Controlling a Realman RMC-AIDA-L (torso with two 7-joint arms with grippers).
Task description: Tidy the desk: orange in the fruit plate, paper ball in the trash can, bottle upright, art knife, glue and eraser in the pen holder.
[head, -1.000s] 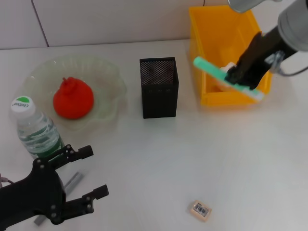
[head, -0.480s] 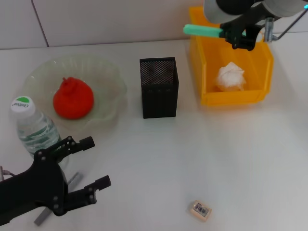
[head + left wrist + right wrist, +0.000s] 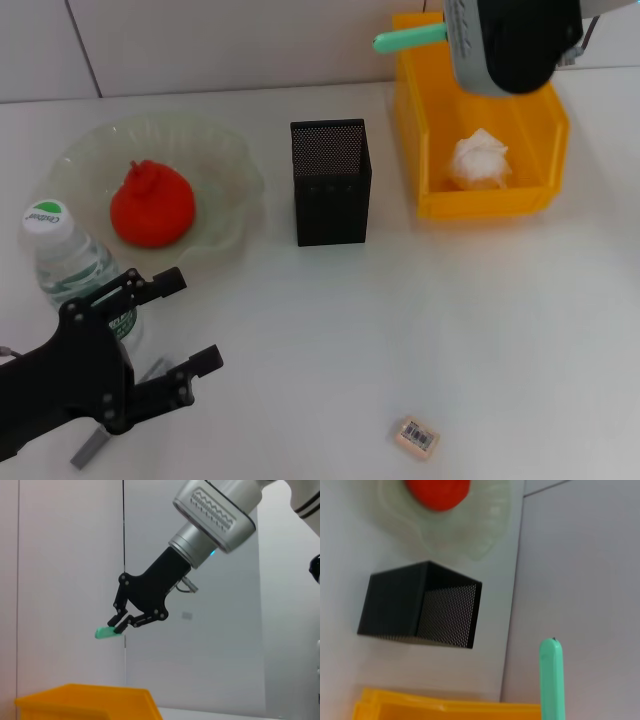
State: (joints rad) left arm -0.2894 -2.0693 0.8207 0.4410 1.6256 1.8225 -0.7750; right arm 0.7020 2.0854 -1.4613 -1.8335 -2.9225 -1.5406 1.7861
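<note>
Overhead, right claw (image 3: 119, 625) pinching green art knife (image 3: 408, 38) above trash can (image 3: 432, 205) rim, left claw (image 3: 178, 322) wide beside bottle (image 3: 62, 262).

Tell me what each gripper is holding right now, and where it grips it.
The right gripper pinches a slim green tool near its middle, high above the trash can. The left gripper is open and holds nothing, beside the bottle.
</note>
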